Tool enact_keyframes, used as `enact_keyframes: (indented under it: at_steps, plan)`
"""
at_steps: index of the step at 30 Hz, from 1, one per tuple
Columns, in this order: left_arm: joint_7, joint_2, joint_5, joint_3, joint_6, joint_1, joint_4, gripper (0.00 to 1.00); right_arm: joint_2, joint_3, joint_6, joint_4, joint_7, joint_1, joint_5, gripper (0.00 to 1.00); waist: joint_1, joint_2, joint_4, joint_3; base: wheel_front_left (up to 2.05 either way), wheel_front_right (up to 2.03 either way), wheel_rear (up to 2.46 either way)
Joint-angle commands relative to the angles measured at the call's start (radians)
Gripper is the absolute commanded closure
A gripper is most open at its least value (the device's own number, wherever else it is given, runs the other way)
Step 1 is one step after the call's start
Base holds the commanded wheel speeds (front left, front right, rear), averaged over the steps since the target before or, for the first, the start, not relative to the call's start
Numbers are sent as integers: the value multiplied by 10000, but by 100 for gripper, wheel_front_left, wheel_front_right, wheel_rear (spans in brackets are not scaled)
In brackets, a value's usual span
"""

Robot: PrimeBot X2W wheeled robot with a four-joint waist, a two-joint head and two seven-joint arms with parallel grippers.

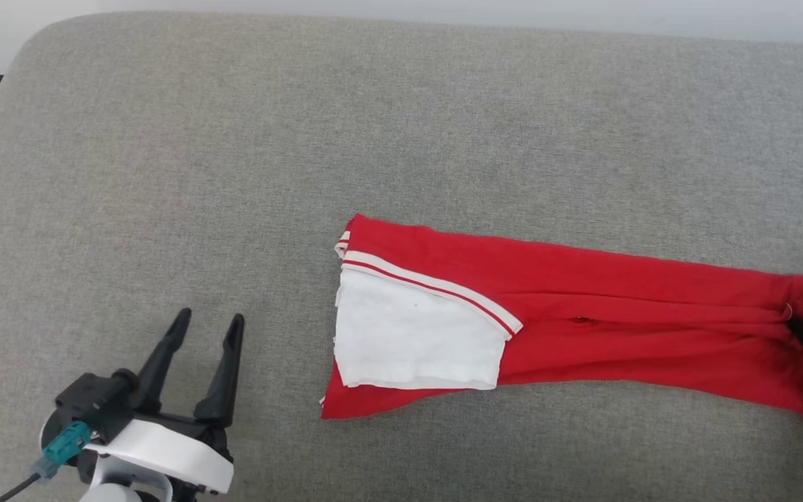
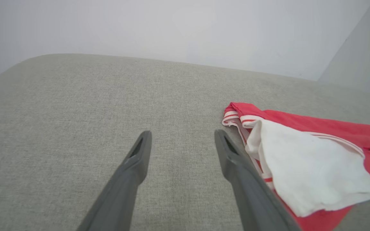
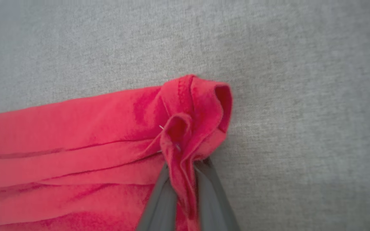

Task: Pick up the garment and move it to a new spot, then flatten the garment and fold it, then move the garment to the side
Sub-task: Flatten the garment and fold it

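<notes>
Red garment (image 1: 617,314) lies as a long narrow strip on the grey cushion (image 1: 373,104), folded lengthwise and running from the middle of the head view out to its right edge. At the strip's left end a white sleeve (image 1: 415,335) is laid flat on top of the red cloth, with a red-and-white striped trim (image 1: 436,282) slanting along its upper side. The right gripper (image 1: 792,321) comes in at the right edge of the head view and meets the far end of the strip, where the cloth is gathered into creases. In the right wrist view this right gripper (image 3: 185,163) has its two dark fingers (image 3: 159,199) drawn close together, pinching a bunched fold of the garment (image 3: 75,128) between them, with the hem curling over just above the tips. The left gripper (image 1: 210,317) sits at the lower left of the head view, over bare cushion and apart from the sleeve end of the strip, its fingers spread and holding nothing. In the left wrist view the left gripper (image 2: 182,133) is likewise wide apart, the garment (image 2: 332,128) lying to the right of its right-hand finger, and a pale wall (image 2: 172,25) rises behind the cushion.
</notes>
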Motion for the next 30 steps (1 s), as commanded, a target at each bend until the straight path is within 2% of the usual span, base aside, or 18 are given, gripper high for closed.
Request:
enact_keyframes:
  at_steps: [1,7,13,18,24,30]
  plan:
    - [-18,-1,142,83,23,33,-89,0,-85,-173,-62,139,-78,56,-40,100,0,-1,-50,-11,0,0,0]
    - [-18,-16,315,300,23,132,-315,0,-533,-924,-56,-199,-187,184,-80,100,0,-1,-197,-47,0,0,0]
    - [-18,-90,444,401,23,248,-562,0,-1299,-2379,-42,-833,-56,640,-728,100,0,-1,-326,-89,0,0,0]
    - [-18,-199,447,616,23,315,-743,0,-1137,-2938,-33,-1851,305,945,-973,100,0,-1,-406,-136,0,0,0]
    - [-18,-194,490,420,23,341,-613,0,-578,-1696,-33,-3509,842,1228,-1011,100,0,-1,-445,-216,0,0,0]
    - [-18,-344,238,436,23,250,-439,0,-54,716,-33,-5159,1351,1384,-1062,100,0,-1,-309,-258,0,0,0]
